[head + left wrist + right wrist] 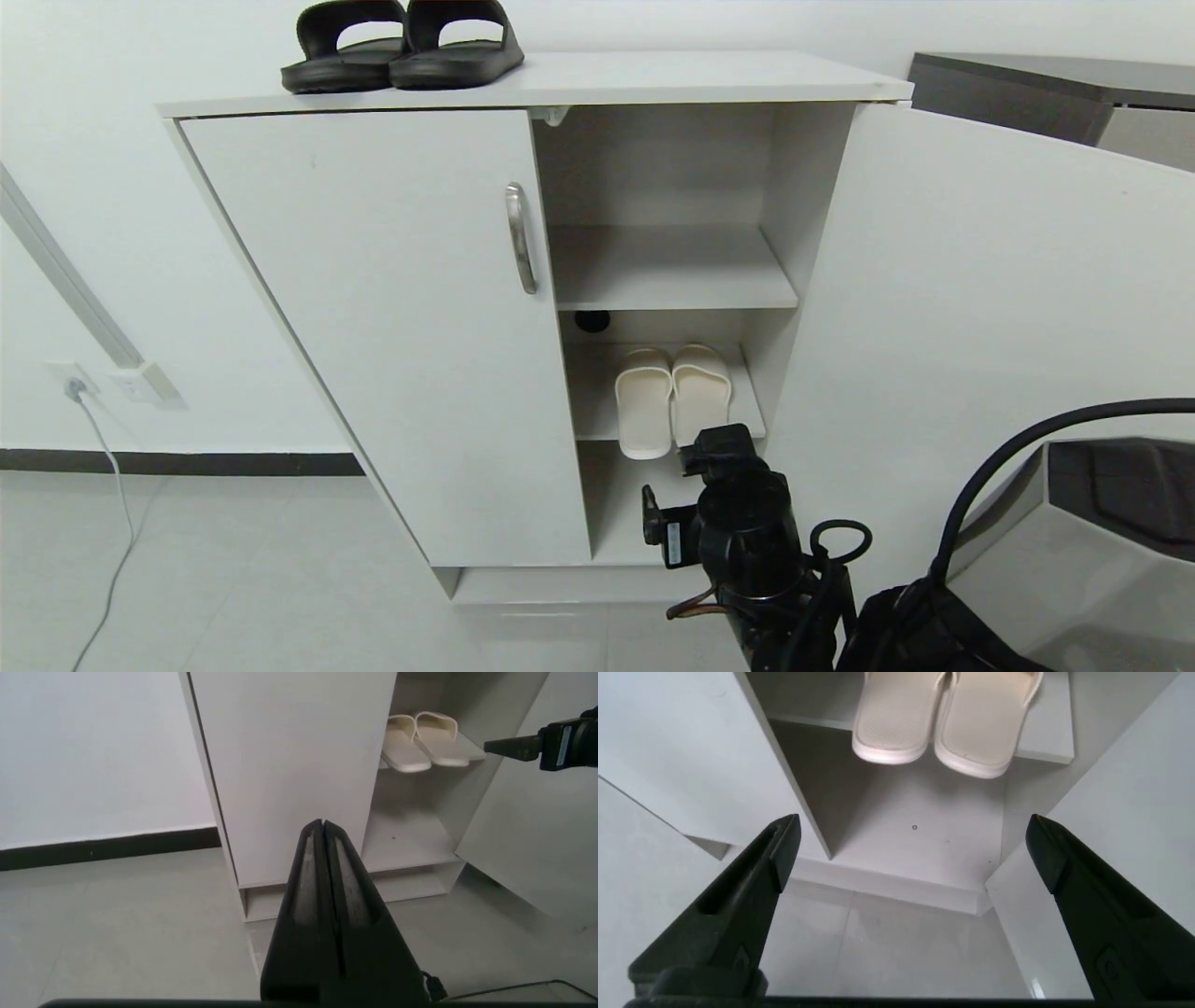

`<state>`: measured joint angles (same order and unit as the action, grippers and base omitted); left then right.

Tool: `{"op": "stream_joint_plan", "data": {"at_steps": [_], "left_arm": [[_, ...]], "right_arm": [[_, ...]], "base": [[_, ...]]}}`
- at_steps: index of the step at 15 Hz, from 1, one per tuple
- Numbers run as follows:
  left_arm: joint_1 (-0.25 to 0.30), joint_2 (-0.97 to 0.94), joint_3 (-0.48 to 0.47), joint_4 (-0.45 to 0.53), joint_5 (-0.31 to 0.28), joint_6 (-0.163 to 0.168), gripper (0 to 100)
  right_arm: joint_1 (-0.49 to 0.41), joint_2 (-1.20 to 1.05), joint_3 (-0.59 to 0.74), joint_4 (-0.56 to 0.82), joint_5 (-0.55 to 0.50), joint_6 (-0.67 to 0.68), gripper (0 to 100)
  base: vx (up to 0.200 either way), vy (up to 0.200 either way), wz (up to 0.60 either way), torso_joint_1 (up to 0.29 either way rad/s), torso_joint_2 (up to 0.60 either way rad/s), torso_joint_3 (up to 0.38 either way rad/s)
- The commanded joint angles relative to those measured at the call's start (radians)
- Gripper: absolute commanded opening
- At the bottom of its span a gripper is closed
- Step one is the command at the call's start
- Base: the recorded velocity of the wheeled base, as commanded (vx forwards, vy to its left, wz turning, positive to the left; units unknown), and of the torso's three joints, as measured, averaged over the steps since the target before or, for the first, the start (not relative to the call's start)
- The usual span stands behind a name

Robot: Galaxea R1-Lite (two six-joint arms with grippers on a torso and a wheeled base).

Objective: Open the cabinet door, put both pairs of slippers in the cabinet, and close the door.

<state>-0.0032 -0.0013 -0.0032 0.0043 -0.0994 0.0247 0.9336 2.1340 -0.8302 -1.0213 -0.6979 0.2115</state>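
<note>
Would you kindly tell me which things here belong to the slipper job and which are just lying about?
Job: cabinet, open door, white slippers inside, black slippers on top, right gripper.
Lying about: wall socket, cable, grey unit behind.

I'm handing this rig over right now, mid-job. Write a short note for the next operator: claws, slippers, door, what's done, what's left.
Left claw: shut, empty, back from the cabinet, facing its closed left door.
Right claw: open, empty, just in front of the white slippers.
The white slippers lie side by side on the second shelf down, ends slightly over its front edge.
Black slippers: on the cabinet top, at its left end.
Done: right door open, white pair in.
Left: put the black pair inside, close the right door.
</note>
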Motion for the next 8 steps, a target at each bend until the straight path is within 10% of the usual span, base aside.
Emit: {"op": "stream_joint_plan", "data": {"at_steps": [1,8], "left_arm": [[0.0,0.001,0.0,0.0,0.0,0.0,0],[0.0,0.001,0.0,0.0,0.0,0.0,0]], "right_arm": [[-0.001,0.0,-0.004,0.0,0.0,0.0,100],[-0.004,0.0,-0.004,-0.002,0.0,-0.003,100]], "base": [[0.0,0.0,0.0,0.0,0.0,0.0],[0.0,0.0,0.0,0.003,0.0,0.132]]}}
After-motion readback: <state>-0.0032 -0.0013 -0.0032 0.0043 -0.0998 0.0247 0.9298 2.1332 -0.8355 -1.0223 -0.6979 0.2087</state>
